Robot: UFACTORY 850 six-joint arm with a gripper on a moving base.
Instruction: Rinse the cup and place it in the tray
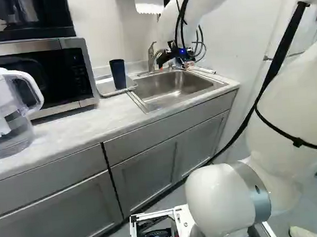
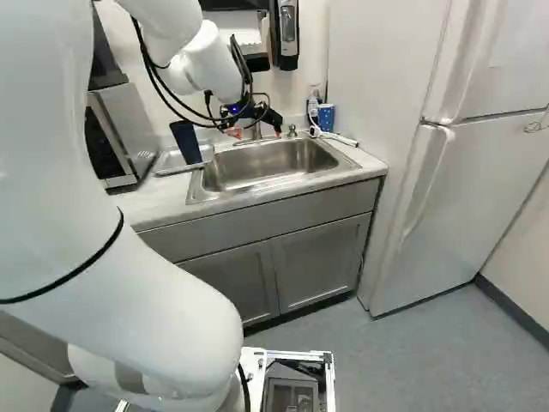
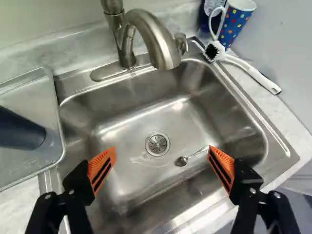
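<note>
My gripper (image 2: pixel 256 130) hangs over the back of the sink, near the faucet. In the wrist view the gripper (image 3: pixel 162 152) is open above the basin, its orange-padded fingers wide apart with nothing between them. A dark blue cup (image 1: pixel 118 74) stands upright in the metal tray (image 1: pixel 106 90), left of the sink; the wrist view shows part of the cup (image 3: pixel 19 130) beside the basin. The steel sink (image 3: pixel 122 183) has a drain and a small spoon (image 3: pixel 181 161) on its floor. Its faucet (image 3: pixel 146 29) arches over the basin's back, with no water visible.
A dotted mug (image 3: pixel 235 22) and a white-handled brush (image 3: pixel 251 73) lie at the sink's far corner, beside a bottle. Left of the tray are a microwave (image 1: pixel 79 70) and a water pitcher (image 1: pixel 3 115). A refrigerator (image 2: pixel 455 189) stands to the right.
</note>
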